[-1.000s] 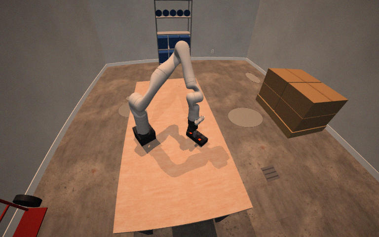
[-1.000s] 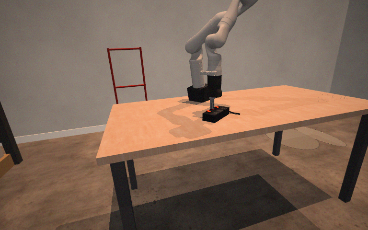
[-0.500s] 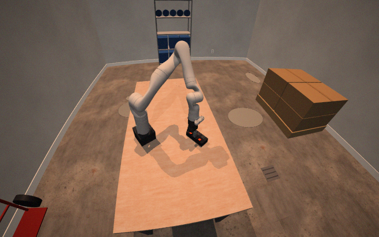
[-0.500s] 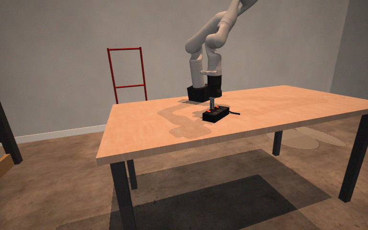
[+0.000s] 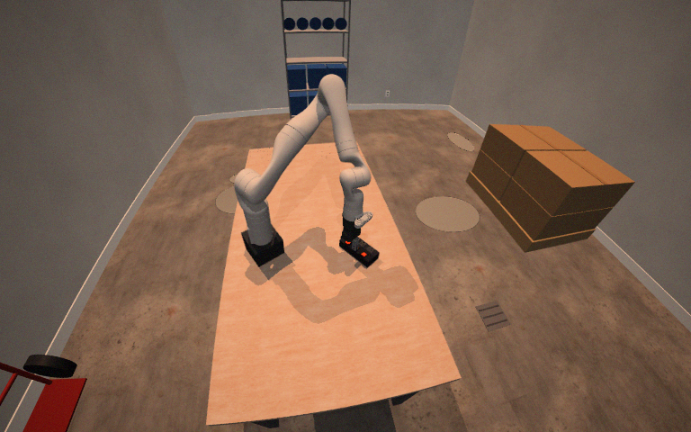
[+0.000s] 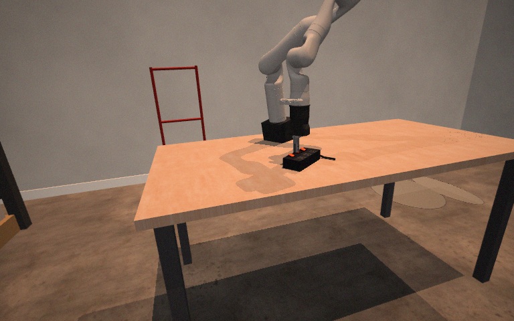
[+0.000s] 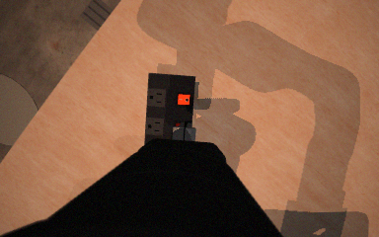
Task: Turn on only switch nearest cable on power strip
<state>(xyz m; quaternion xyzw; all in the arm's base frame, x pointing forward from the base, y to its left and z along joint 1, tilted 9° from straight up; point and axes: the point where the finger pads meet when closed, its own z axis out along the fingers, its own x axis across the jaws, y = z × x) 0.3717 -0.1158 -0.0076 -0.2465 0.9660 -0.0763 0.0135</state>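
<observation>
A black power strip (image 6: 301, 158) lies flat on the wooden table, right way up, with its cable (image 6: 327, 157) running off its right end. It also shows in the top view (image 5: 359, 251) and in the wrist view (image 7: 170, 106). Two red switches (image 6: 291, 154) (image 6: 303, 150) show on its top. My gripper (image 6: 296, 150) is shut and empty, pointing straight down with its fingertips at the strip's top between those two. In the wrist view the fingertips (image 7: 184, 132) sit over one switch. The switch beyond them (image 7: 185, 99) glows red. My gripper body hides the rest of the strip.
The arm's black base (image 5: 262, 246) stands on the table, left of the strip. A red ladder frame (image 6: 177, 103) stands behind the table. Stacked cardboard boxes (image 5: 545, 178) and a shelf (image 5: 316, 56) stand on the floor, well away.
</observation>
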